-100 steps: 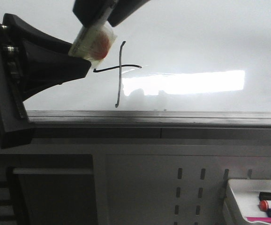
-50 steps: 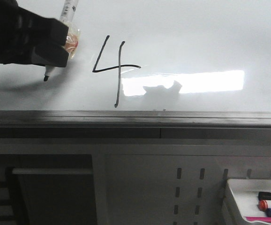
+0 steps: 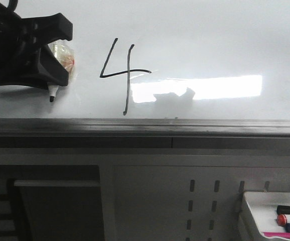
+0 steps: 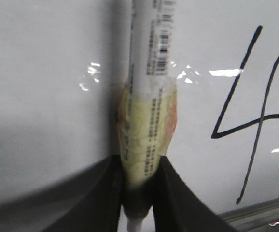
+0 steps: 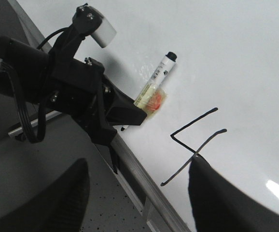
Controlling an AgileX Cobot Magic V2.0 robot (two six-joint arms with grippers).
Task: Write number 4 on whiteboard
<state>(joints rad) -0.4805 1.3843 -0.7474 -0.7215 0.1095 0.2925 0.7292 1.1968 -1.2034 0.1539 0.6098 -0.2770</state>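
Though the marker is pinched in the left gripper near the whiteboard's lower rim, the number 4 looks complete; right gripper spread, empty.

Glare patch on whiteboard — bright, sharp-edged.

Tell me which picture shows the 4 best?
The front view: the whole 4 sits upright, sharp and unblocked on the whiteboard. The left wrist view shows it whole too, beside the marker. The right wrist view shows it tilted, its crossbar partly hidden by a finger.
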